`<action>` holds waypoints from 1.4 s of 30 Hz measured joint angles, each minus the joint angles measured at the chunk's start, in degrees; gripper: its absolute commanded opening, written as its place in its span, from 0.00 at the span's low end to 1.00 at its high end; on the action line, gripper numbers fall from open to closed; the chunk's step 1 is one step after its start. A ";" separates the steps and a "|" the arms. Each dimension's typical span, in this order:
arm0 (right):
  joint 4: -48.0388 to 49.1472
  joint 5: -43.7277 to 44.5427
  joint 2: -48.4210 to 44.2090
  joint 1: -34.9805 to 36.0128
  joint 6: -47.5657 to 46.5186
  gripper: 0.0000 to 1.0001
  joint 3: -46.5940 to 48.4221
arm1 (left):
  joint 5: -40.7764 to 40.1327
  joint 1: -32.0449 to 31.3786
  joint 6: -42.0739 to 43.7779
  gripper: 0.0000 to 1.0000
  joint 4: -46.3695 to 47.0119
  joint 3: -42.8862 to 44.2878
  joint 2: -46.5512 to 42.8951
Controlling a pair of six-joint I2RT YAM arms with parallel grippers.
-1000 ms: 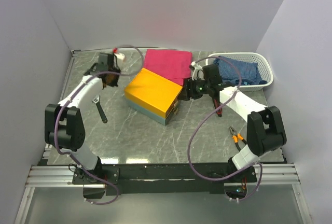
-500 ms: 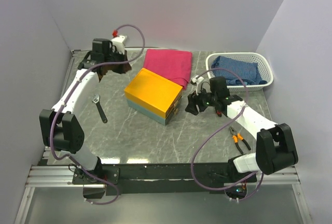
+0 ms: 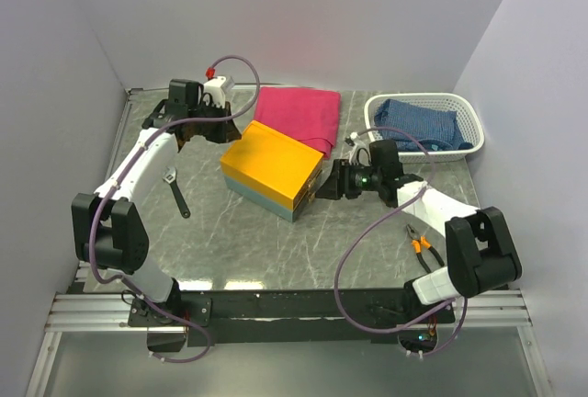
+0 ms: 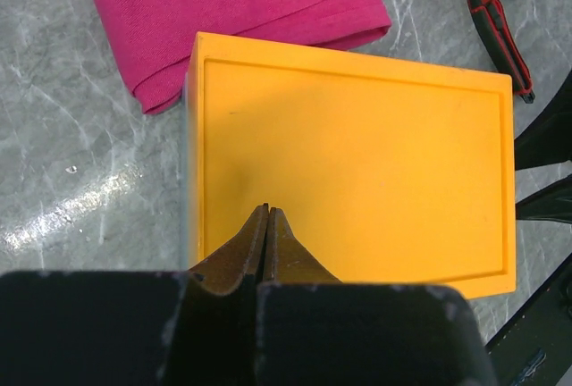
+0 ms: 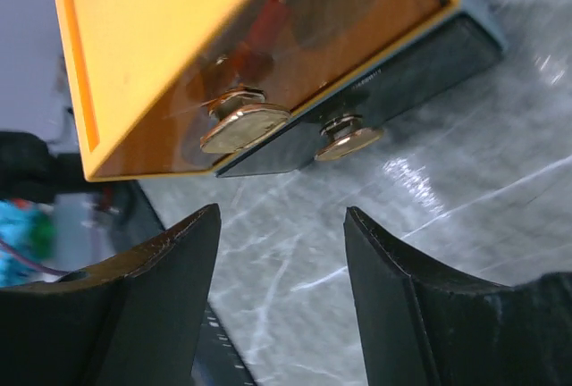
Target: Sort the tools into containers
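The box (image 3: 271, 167) with the orange-yellow top stands mid-table, lid down. My left gripper (image 3: 225, 129) is shut and empty, its tips (image 4: 266, 209) over the left edge of the box top (image 4: 357, 163). My right gripper (image 3: 328, 186) is open and empty at the box's right end, its jaws facing two brass knobs (image 5: 246, 122) on the two drawer fronts (image 5: 313, 37). A dark adjustable wrench (image 3: 175, 190) lies left of the box. Small orange-handled pliers (image 3: 423, 245) lie at the front right. A red-and-black utility knife lies right of the box.
A pink folded cloth (image 3: 299, 114) lies behind the box, touching its back edge (image 4: 232, 11). The white slotted basket (image 3: 469, 112) at the back right holds a blue cloth (image 3: 418, 123). Grey walls close in the left, back and right sides.
My left gripper has swung from the back-left corner over the box's left edge. My right gripper has moved left, up to the box's right end.
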 measured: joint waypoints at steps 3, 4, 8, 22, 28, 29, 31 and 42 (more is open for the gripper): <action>2.51 -0.44 1.18 -0.37 6.08 0.64 -0.83 | 0.11 0.00 0.00 0.01 0.04 0.00 0.00; 3.45 -0.46 1.84 -0.39 7.61 0.64 -0.85 | 0.11 0.00 0.00 0.01 0.04 0.00 0.00; 4.57 -0.09 5.18 -0.46 11.02 0.63 -0.55 | 0.02 -0.26 0.09 0.01 0.11 -0.11 0.09; -0.94 7.89 14.73 0.48 10.99 0.61 6.29 | -0.15 -4.46 0.17 0.01 0.46 -0.09 3.13; -5.14 12.11 14.99 2.16 8.20 0.60 8.98 | -0.15 -6.01 -0.02 0.01 0.66 1.29 4.37; -6.36 13.38 15.02 2.73 7.41 0.60 9.79 | -0.15 -6.56 -0.07 0.01 0.90 1.46 4.59; -7.87 15.30 15.02 3.50 6.05 0.61 10.80 | -0.20 -7.34 -0.09 0.01 1.03 1.46 4.85; -14.01 25.64 11.17 4.09 -1.44 0.66 9.57 | -2.64 -9.42 -0.28 0.01 1.77 1.46 5.77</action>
